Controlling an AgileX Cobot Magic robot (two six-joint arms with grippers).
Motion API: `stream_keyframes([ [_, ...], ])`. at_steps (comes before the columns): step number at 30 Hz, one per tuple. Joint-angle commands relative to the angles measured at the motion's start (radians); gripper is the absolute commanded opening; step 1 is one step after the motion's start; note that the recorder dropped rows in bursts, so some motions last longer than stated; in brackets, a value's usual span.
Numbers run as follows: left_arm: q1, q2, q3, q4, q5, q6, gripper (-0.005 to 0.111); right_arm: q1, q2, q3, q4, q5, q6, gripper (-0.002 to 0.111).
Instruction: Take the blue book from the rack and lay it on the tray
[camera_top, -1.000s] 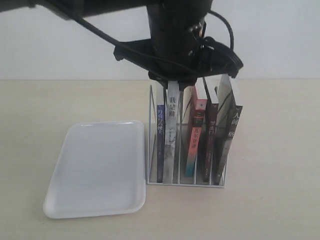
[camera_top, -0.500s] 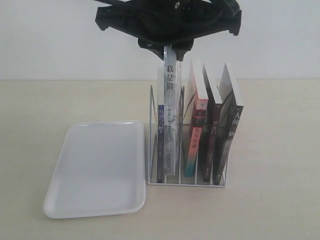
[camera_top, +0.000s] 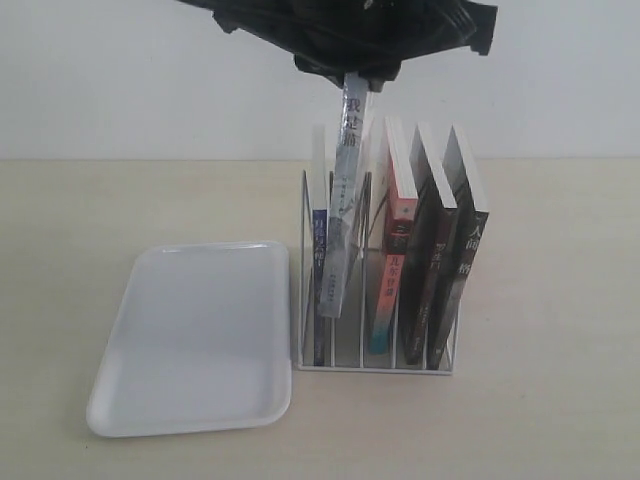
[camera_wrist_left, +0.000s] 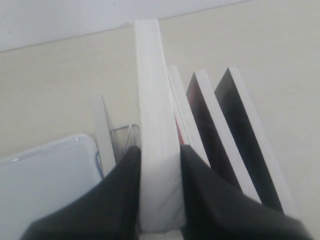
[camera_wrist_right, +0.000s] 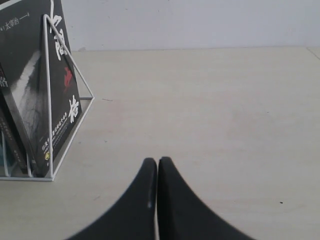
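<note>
Above the rack (camera_top: 380, 368), the left pincer (camera_wrist_left: 160, 150) pinches a grey-spined book (camera_top: 346, 190) partly raised, while the blue book (camera_top: 320, 260) stands unmoved in its slot beside the bare tray (camera_top: 190, 340); the right pincer (camera_wrist_right: 157, 161) is pressed together.

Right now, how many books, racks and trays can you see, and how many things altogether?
Books: 5 (blue book, grey-spined book, pink-spined book, two dark-spined books)
Rack: 1
Tray: 1
Total: 7
</note>
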Motion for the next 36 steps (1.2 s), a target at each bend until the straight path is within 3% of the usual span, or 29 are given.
stream_keyframes([
  [1,-0.009,0.029,-0.011,0.048,-0.069,-0.022,0.013,-0.007,-0.005,-0.001,-0.008,-0.012,0.0,0.0],
  [18,-0.009,0.088,-0.006,0.098,-0.123,-0.074,0.013,-0.007,-0.005,-0.001,-0.008,-0.012,0.0,0.0],
  [30,-0.009,0.126,0.015,0.048,-0.058,-0.053,0.013,-0.007,-0.005,-0.001,-0.008,-0.012,0.0,0.0],
  [36,-0.009,0.126,0.073,0.082,-0.137,-0.108,0.013,-0.007,-0.005,-0.001,-0.008,-0.012,0.0,0.0],
])
